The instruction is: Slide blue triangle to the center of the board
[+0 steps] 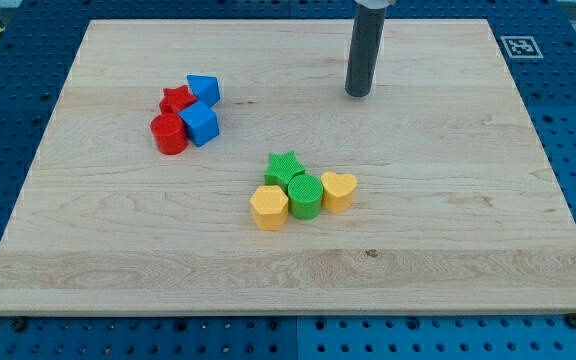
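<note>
The blue triangle (204, 89) sits at the view's upper left of the wooden board (448, 220), at the top right of a tight cluster. A red star (177, 99), a blue cube (200, 124) and a red cylinder (169, 133) make up the rest of that cluster. My tip (357, 94) rests on the board near the view's top, right of centre, well to the right of the blue triangle and touching no block.
Near the board's middle lies a second cluster: a green star (284, 168), a green cylinder (305, 195), a yellow hexagon (269, 207) and a yellow heart (339, 190). A black-and-white marker (519, 46) sits at the board's top right corner.
</note>
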`<action>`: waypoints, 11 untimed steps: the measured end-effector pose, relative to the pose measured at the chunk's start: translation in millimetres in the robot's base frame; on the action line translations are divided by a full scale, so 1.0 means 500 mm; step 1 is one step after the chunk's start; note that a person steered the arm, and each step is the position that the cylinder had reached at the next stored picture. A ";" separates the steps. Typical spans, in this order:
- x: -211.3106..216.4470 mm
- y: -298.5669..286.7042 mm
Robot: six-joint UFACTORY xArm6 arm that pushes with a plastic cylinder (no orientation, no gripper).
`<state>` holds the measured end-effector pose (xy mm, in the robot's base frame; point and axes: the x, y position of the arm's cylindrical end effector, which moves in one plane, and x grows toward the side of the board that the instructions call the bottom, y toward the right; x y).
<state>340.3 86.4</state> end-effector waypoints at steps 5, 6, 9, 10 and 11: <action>-0.077 -0.294; -0.046 -0.344; -0.022 -0.577; 0.021 -0.578; 0.037 -0.563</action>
<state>359.1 -195.3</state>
